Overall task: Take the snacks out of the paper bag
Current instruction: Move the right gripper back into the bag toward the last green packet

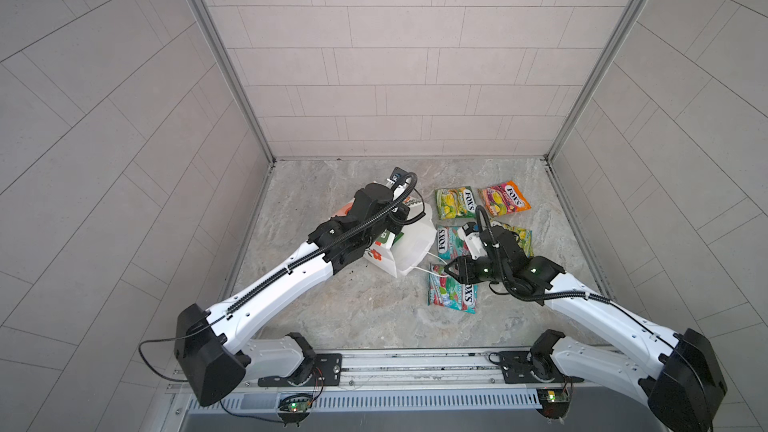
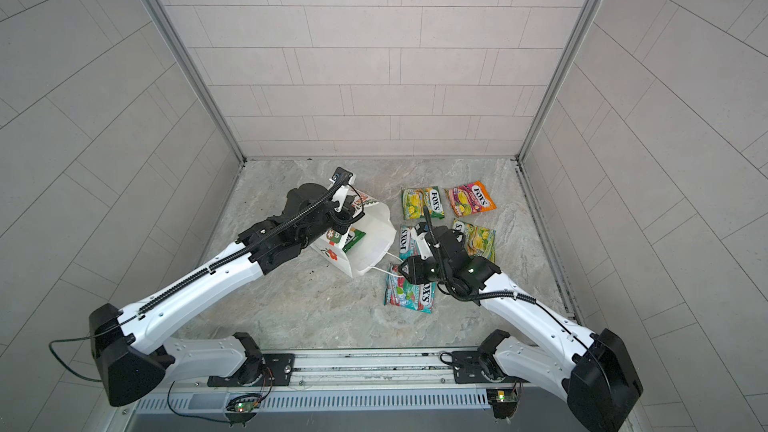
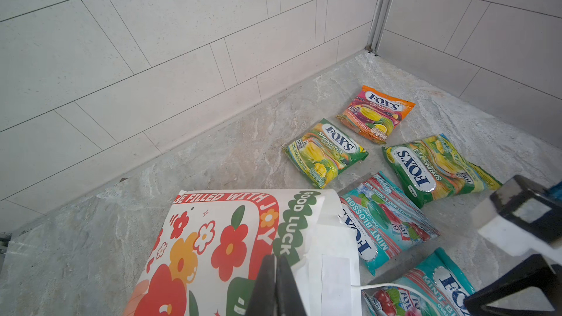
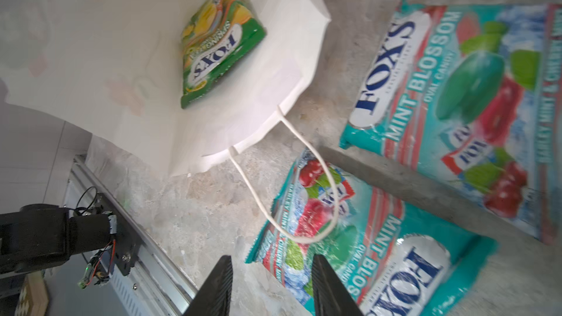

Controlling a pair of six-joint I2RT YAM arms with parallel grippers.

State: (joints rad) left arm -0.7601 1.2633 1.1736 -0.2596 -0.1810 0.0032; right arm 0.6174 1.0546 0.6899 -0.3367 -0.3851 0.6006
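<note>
The white paper bag [image 1: 411, 243] with red flowers printed on it lies on its side, mouth toward the right arm. My left gripper [image 3: 276, 261] is shut on the paper bag's upper wall. One green-yellow snack [image 4: 219, 44] lies inside the bag. Outside lie an orange-pink snack [image 1: 504, 198], two green-yellow snacks [image 1: 455, 202] [image 1: 515, 238] and two teal snacks [image 1: 446, 243] [image 1: 453, 297]. My right gripper [image 4: 270, 261] hangs open and empty just above the nearer teal snack's corner, in front of the bag's mouth.
A white cord handle [image 4: 304, 208] of the bag lies looped over the nearer teal packet. Tiled walls [image 1: 374, 76] enclose the marble floor [image 1: 353, 305] on three sides. A metal rail [image 1: 415, 367] with both arm bases runs along the front.
</note>
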